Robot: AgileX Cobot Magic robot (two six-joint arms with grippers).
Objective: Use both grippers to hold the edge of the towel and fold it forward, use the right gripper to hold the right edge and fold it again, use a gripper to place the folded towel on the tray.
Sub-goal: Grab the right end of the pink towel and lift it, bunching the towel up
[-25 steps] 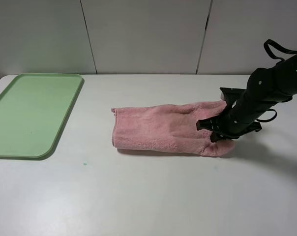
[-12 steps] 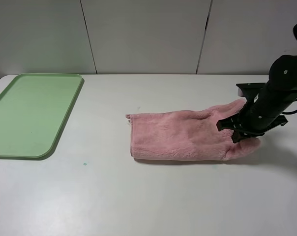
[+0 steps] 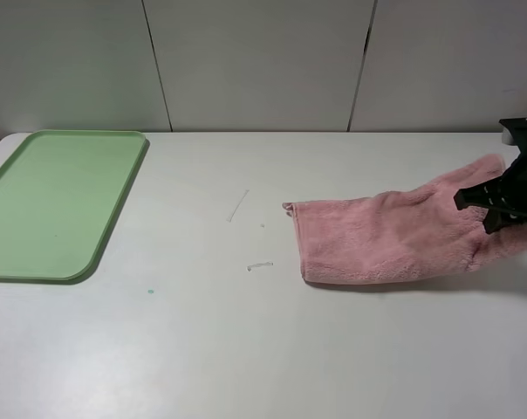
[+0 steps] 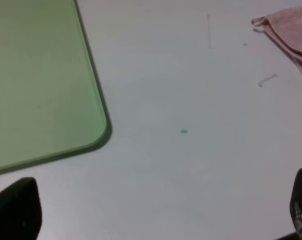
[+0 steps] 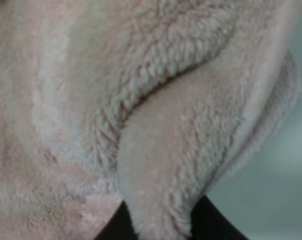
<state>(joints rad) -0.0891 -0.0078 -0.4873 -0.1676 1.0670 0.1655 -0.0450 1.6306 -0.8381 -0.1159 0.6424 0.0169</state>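
The pink towel [image 3: 394, 240] lies folded in a long strip on the right of the white table, its right end lifted. My right gripper [image 3: 501, 206] is shut on that right end, near the right border of the exterior view. In the right wrist view the towel [image 5: 116, 100] fills the frame, with a fold pinched between the dark fingertips [image 5: 207, 221] of the gripper [image 5: 161, 220]. The green tray [image 3: 54, 201] lies empty at the far left. My left gripper [image 4: 156, 220] is open above bare table near the tray's corner [image 4: 41, 85]. The towel's left corner [image 4: 286, 35] shows there.
Two small pale threads [image 3: 237, 205] [image 3: 260, 265] and a green speck [image 3: 150, 291] lie on the table between tray and towel. A panelled wall runs behind the table's back edge. The left arm is out of the exterior view.
My right gripper has moved right, dragging the whole towel about a hundred pixels across the table. Two threads show where the towel lay.
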